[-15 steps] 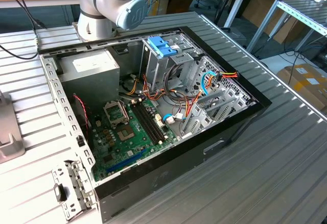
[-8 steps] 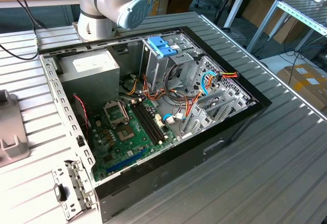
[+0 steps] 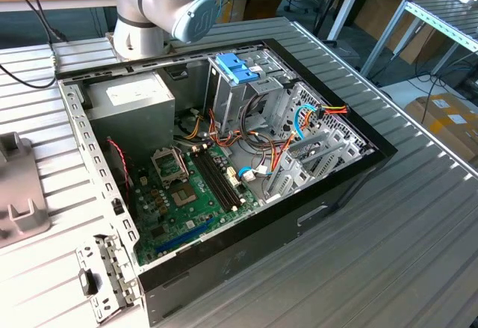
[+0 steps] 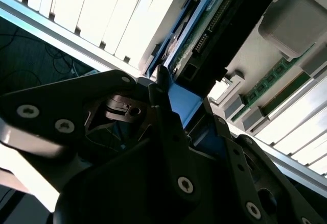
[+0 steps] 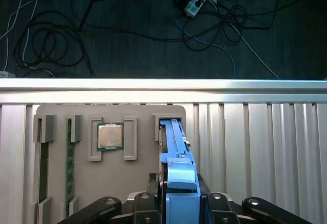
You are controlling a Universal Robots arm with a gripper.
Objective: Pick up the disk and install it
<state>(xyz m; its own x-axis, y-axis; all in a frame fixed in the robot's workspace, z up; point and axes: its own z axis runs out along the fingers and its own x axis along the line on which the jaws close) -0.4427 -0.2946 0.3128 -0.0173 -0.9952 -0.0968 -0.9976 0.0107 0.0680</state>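
we've got the hand point(image 5: 178, 193) clamped snug on the disk point(image 5: 171, 142), disk standing on edge between the fingers, blue rail toward us, other end in a slot of the grey tray point(image 5: 143, 178), right by the bench point(image 5: 255, 147) edge, processor chip point(image 5: 110, 135) just beside

Even, diffuse light is seen in the exterior view. In the second wrist view the surface point(image 4: 102, 15) beyond the claw point(image 4: 186, 101) is washed out by glare; the claw itself is rendered dark.
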